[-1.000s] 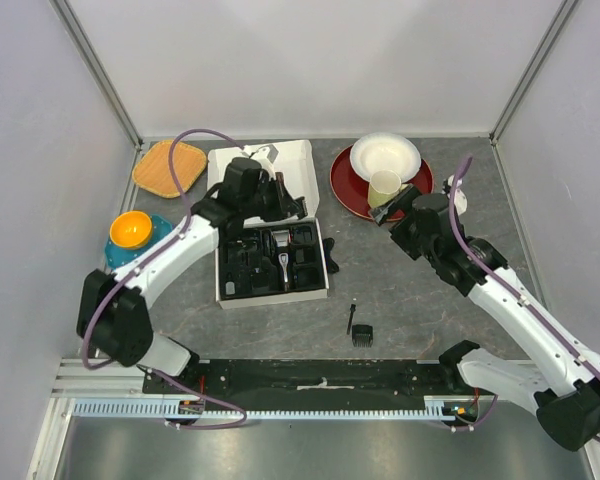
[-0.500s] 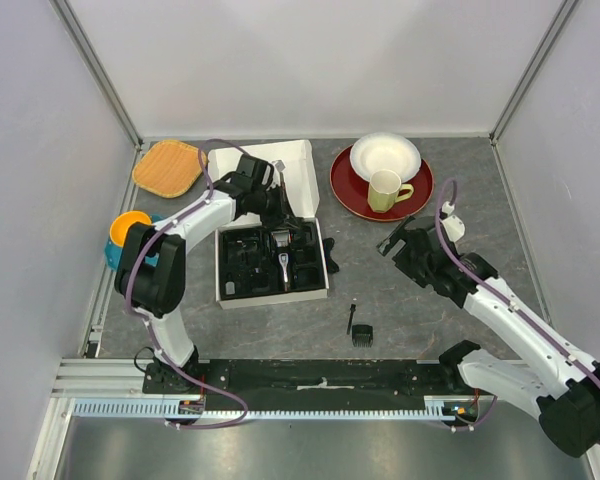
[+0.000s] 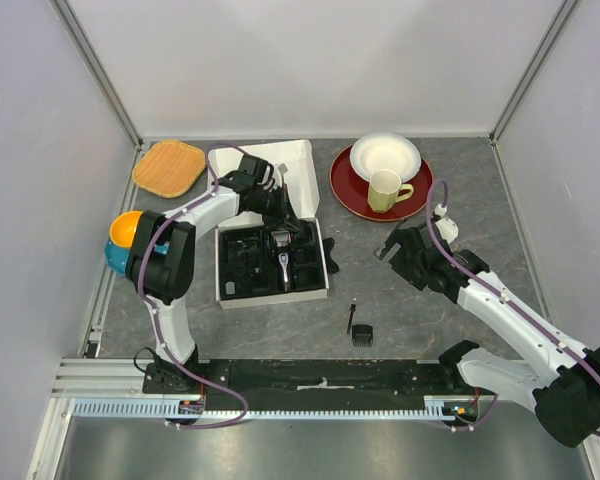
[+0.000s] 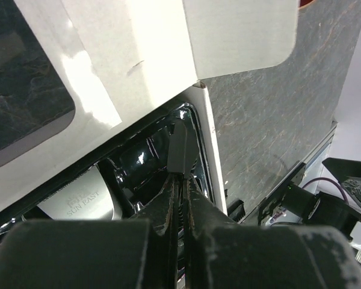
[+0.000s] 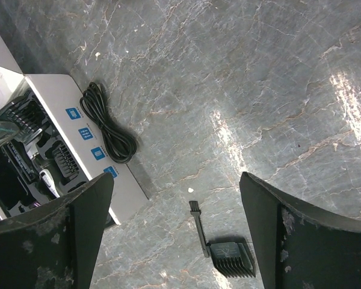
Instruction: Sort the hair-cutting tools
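- Nearest the arm bases, loose on the table (image 3: 420, 320): one small black comb attachment (image 3: 362, 335), with a thin black brush (image 3: 351, 318) just beside it on the far-left side, apparently touching at one corner.
- Comb attachment probably light, stiff, hollow plastic. Best pinched across the solid back rather than the teeth, which could flex or snag.
- Brush very light and slim, lying flat, so hard to get under. Best taken across the middle of the handle.
- A little farther, the right gripper (image 3: 390, 246), hanging above bare table with jaws spread wide and holding nothing. Seen from its wrist, both loose pieces below, between the fingers (image 5: 66, 235).
- Farther left, a white box (image 3: 270, 297) standing open, with a black tray (image 3: 230, 285) inside.
- In the tray's middle slot, the clipper (image 3: 281, 260), lying lengthwise, with more comb attachments (image 5: 63, 158) in slots alongside.
- Clipper likely the heaviest piece, hard, smooth and a little slippery. Best gripped across the body's waist, clear of the blade end.
- A coiled black cable (image 3: 327, 250) on the table, against the box's right side.
- At the tray's far right corner, the left gripper (image 3: 283, 207), jaws closed tight, tips down in the corner pocket. Wrist view leaves it unclear whether anything thin is pinched.
- Farthest back: a cup (image 3: 384, 190) on a red plate (image 3: 342, 185), outside the sorting.
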`<state>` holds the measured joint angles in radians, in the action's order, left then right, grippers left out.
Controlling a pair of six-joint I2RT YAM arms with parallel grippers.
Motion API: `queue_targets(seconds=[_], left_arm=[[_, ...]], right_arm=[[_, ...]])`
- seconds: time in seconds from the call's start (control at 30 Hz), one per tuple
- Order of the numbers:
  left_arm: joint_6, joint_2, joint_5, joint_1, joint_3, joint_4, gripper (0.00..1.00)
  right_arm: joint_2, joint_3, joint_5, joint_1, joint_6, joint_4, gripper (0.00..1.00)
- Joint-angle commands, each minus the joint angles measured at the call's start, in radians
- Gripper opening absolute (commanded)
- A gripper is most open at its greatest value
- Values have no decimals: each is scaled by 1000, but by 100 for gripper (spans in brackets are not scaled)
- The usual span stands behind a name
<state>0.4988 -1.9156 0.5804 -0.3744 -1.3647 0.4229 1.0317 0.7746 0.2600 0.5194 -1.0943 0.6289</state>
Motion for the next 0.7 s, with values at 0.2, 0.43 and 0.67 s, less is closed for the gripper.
queue_targets(seconds=[0.2, 0.43, 0.67], left_arm=[[-39, -42, 58, 9, -17, 14, 2], [-39, -36, 73, 11, -8, 13, 2], [-28, 4, 53, 11, 18, 13, 2]], right_arm=[[5, -15, -7, -2, 4, -8, 93], [19, -18, -16, -2, 2, -11, 92], [27, -23, -28, -1, 2, -17, 91]])
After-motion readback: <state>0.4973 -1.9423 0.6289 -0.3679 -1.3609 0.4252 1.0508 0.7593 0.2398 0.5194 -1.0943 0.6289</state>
